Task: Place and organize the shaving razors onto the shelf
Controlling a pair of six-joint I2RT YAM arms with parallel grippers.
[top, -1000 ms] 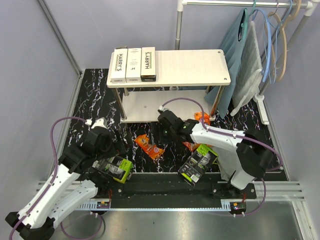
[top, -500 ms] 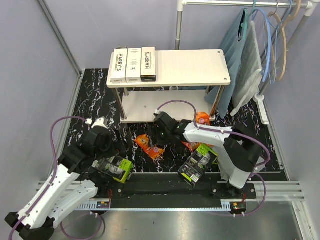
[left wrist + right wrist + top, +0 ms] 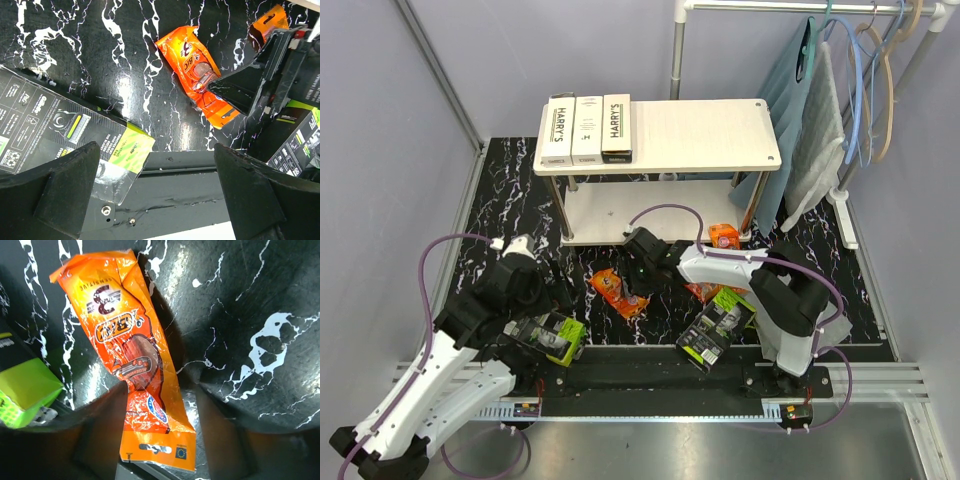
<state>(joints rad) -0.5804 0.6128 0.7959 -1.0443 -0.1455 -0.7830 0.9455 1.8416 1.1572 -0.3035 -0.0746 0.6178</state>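
Note:
Three long white HARRY'S boxes (image 3: 586, 128) lie side by side on the left end of the shelf's top board (image 3: 705, 133). A glossy orange razor pack (image 3: 120, 325) lies on the black marbled floor, also seen from above (image 3: 613, 290) and from the left wrist (image 3: 192, 70). My right gripper (image 3: 160, 387) is low over it and open, one finger on each side of its hanger end; the left finger touches its edge. My left gripper (image 3: 162, 170) hangs wide open and empty above the black base rail, beside a black-and-lime blister pack (image 3: 65, 132).
A second blister pack (image 3: 717, 327) lies by the right arm's base, with two more orange packs (image 3: 724, 236) (image 3: 702, 292) near the shelf's right leg. A clothes rail with hangers and grey cloths (image 3: 820, 130) stands at the back right. The shelf's lower board (image 3: 610, 215) is bare.
My right gripper has lowered onto the orange pack, its jaws narrowing around it. The left arm has not moved.

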